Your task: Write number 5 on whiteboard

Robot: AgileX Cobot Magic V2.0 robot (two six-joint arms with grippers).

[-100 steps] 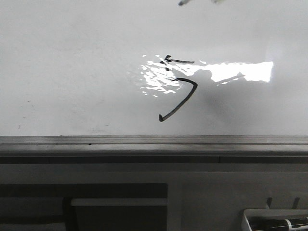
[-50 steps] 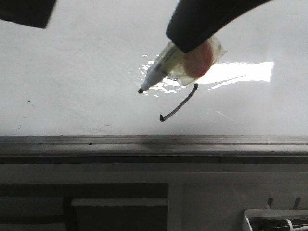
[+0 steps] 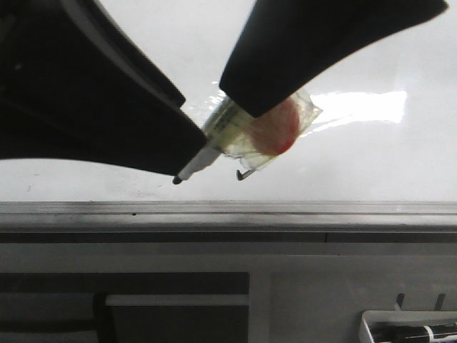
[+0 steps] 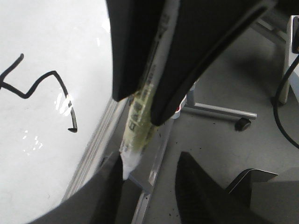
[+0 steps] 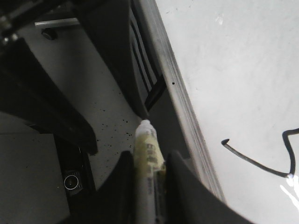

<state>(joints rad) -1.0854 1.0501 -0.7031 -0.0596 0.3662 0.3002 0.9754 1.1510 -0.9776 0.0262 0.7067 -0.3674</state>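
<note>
Front view: right pincer (image 3: 235, 132) clenched on marker (image 3: 214, 143), tip above whiteboard (image 3: 107, 186) rail; number 5 (image 3: 246, 174) mostly hidden.
Left wrist view: left pincer (image 4: 149, 175) released, empty.
Right wrist view: withdraw marker steadily, avoiding smears.

Hard white glare streaks the glossy whiteboard (image 3: 371, 64) in the front view, washing out its surface, while both looming grippers read as blurred, near-black silhouettes and the area below stays dim, grey and grainy.
</note>
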